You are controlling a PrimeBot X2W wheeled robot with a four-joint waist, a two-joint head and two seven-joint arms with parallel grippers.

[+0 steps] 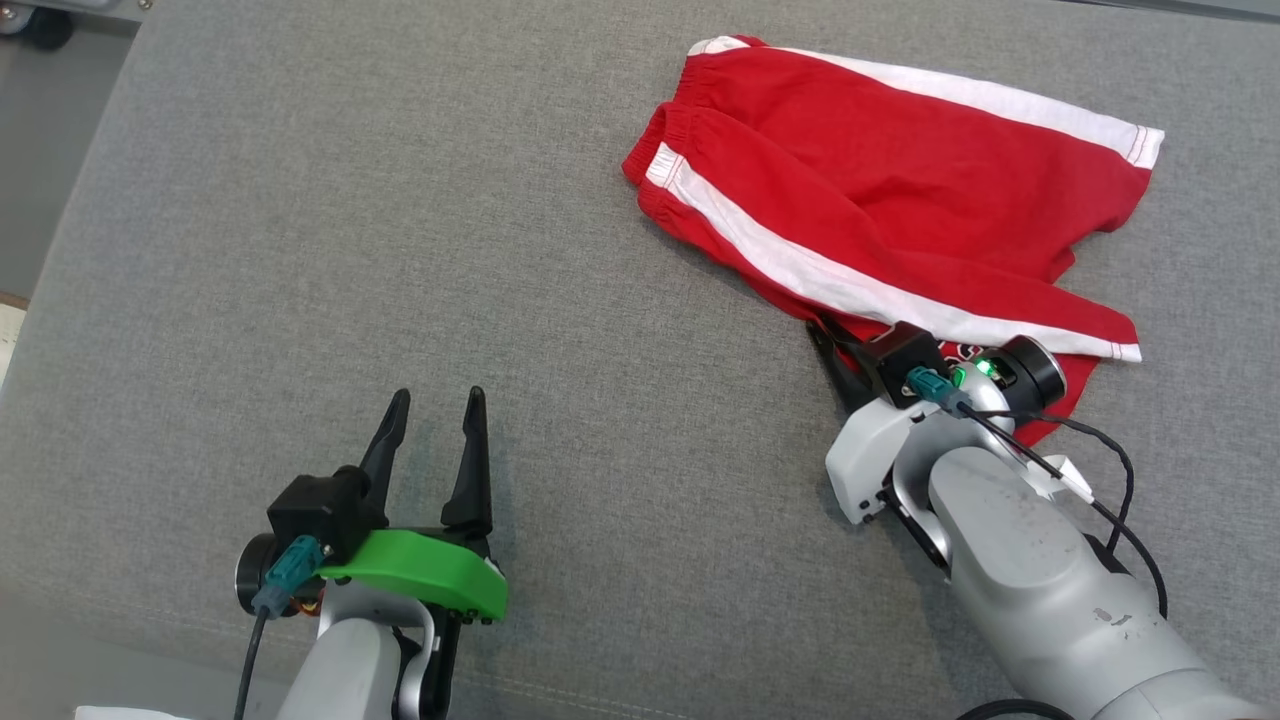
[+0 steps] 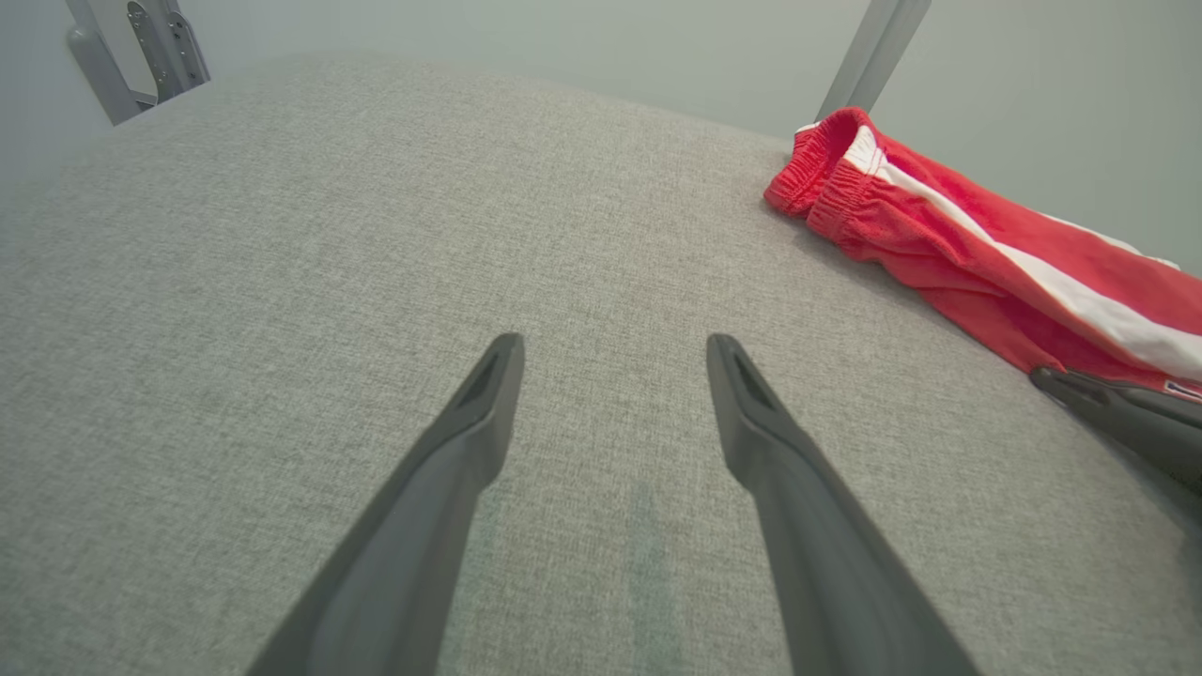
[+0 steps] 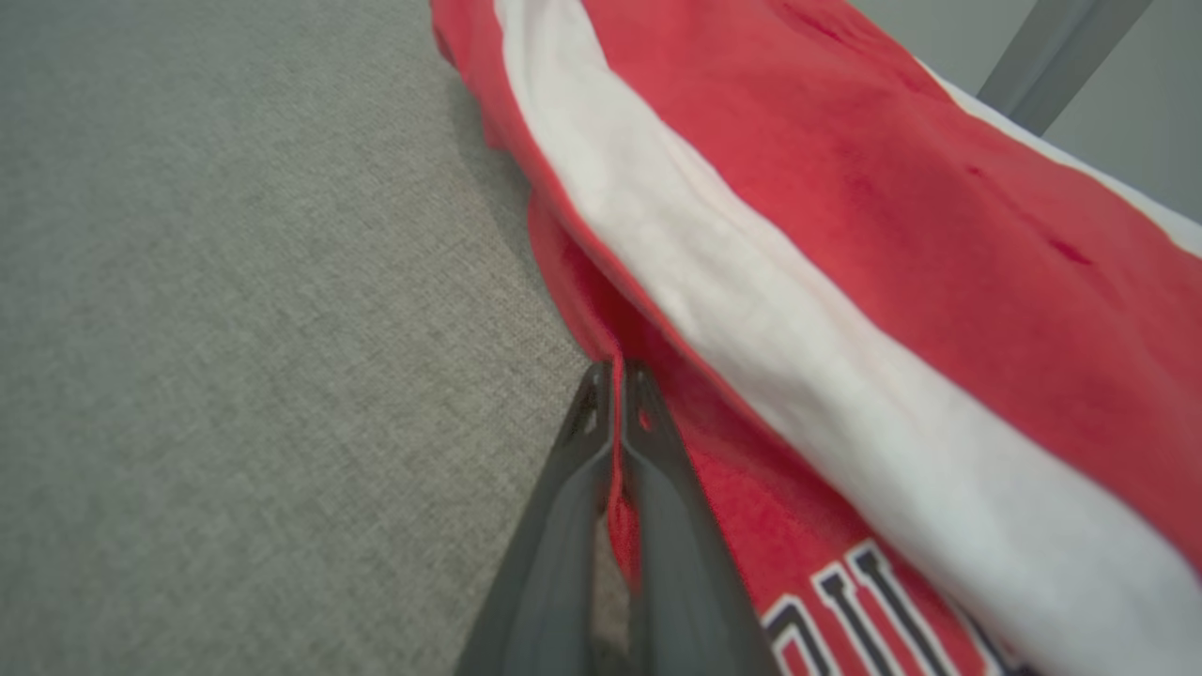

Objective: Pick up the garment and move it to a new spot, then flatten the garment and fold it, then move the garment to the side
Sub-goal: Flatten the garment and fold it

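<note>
Jaws: right gripper (image 3: 617, 372) pinched on the hem edge of red shorts (image 1: 880, 190), seemingly soft, light, drapey; left gripper (image 1: 437, 396) spread wide, empty.

Left end effector (image 1: 437, 396) fingers spread, pointing forward; right end effector (image 3: 612, 371) clamped on garment (image 3: 939, 216) edge, arm extended.

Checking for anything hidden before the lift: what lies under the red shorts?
The shorts lie on the grey cloth surface. The right gripper pinches the edge of their lower layer, beneath the white-striped fold. Whatever is under the middle is covered.
</note>
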